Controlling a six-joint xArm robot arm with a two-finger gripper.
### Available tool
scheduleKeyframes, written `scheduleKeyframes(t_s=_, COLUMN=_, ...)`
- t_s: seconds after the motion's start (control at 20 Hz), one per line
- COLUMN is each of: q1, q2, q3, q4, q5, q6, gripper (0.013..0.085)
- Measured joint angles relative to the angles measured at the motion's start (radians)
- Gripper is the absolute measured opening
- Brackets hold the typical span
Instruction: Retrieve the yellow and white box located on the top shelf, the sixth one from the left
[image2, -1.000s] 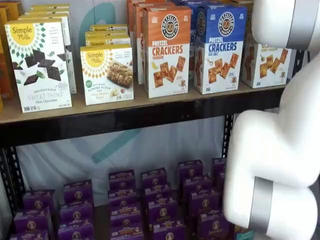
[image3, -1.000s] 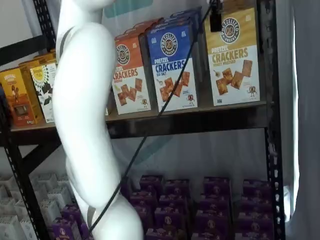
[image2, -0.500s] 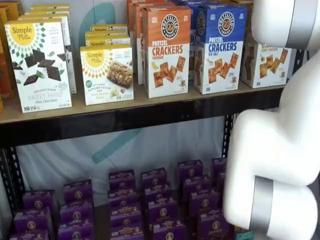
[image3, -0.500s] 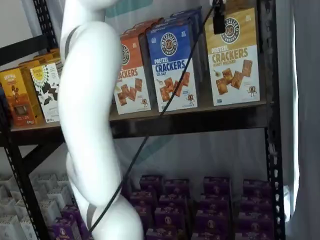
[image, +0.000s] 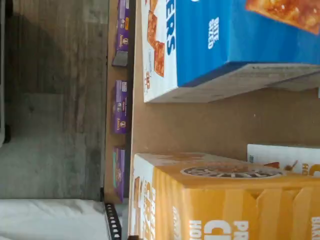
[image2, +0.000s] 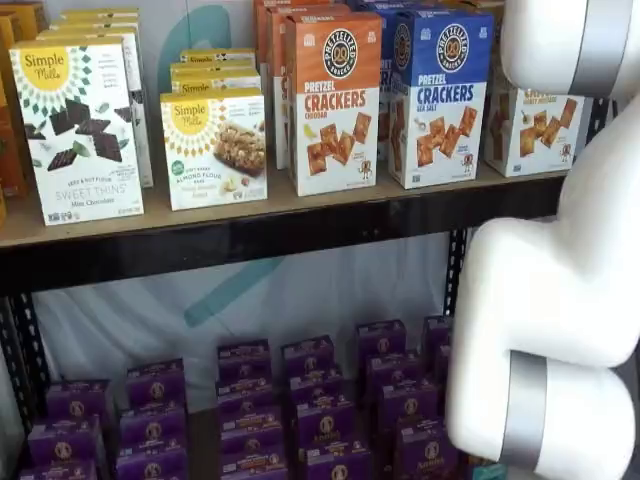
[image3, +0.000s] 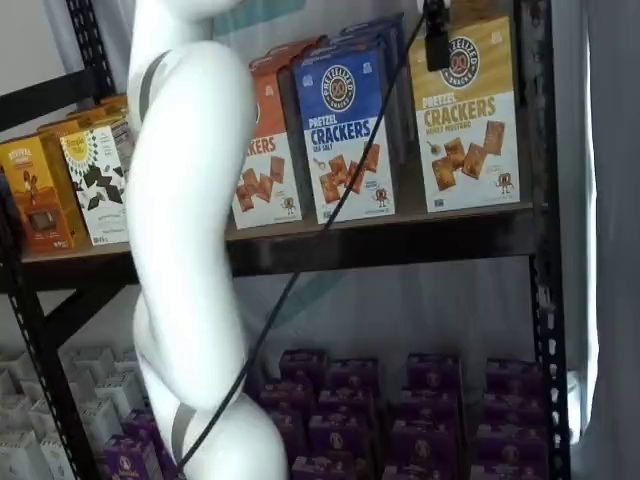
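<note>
The yellow and white box (image3: 470, 115) stands at the right end of the top shelf (image3: 400, 240), next to a blue cracker box (image3: 350, 130). In a shelf view it is half hidden behind my white arm (image2: 540, 125). My gripper (image3: 437, 42) shows only as one black finger hanging from the view's top edge, in front of the box's upper left corner, with a cable beside it; no gap shows. The wrist view looks down on the box's mustard-yellow top (image: 235, 200), the blue box (image: 225, 45) and the tan board (image: 200, 125) between them.
An orange cracker box (image2: 335, 100) and white Simple Mills boxes (image2: 80, 130) stand further left on the shelf. Small purple boxes (image2: 310, 400) fill the lower level. A black upright (image3: 540, 200) runs just right of the yellow box. My white arm (image3: 190, 230) crosses the view.
My arm has swung a little to the right, and the black finger has shifted slightly right along the yellow box's top. The boxes have not moved.
</note>
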Motion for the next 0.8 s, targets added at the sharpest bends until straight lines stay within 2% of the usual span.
scheduleKeyframes(t_s=0.5, q1=0.026, q2=0.006, q3=-0.011, q4=-0.049, q5=0.03, q6=0.012, gripper=0.085)
scheduleKeyframes(t_s=0.8, q1=0.025, q2=0.008, q3=-0.013, q4=-0.046, q5=0.036, q6=0.013, gripper=0.085)
